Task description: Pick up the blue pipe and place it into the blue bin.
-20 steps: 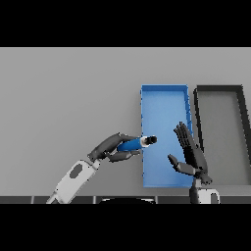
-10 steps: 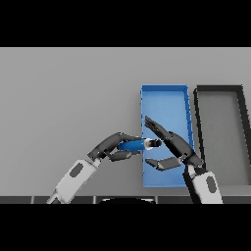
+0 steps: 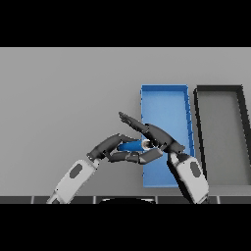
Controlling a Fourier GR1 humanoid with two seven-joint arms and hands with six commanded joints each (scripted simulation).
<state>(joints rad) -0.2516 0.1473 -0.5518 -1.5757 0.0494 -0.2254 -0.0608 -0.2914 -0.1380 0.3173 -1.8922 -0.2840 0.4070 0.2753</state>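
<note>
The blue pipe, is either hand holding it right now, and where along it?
The left hand is curled round the blue pipe, with most of its length showing between the fingers and thumb. The right hand reaches over it, fingers straight, not gripping.

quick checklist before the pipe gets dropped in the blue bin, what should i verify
1. Blue pipe held: ok, the left hand has its fingers curled round it.
2. Pipe over the blue bin: not ok, only its tip reaches the bin's left rim; most of it hangs over the grey table.
3. Right hand out of the way: not ok, it lies with straight fingers across the pipe's end and the bin's near half.
4. Bin floor free: ok for the far half; the near half is hidden by the hands.
5. Right target: ok, the dark bin stands beside it, to the right.
</note>
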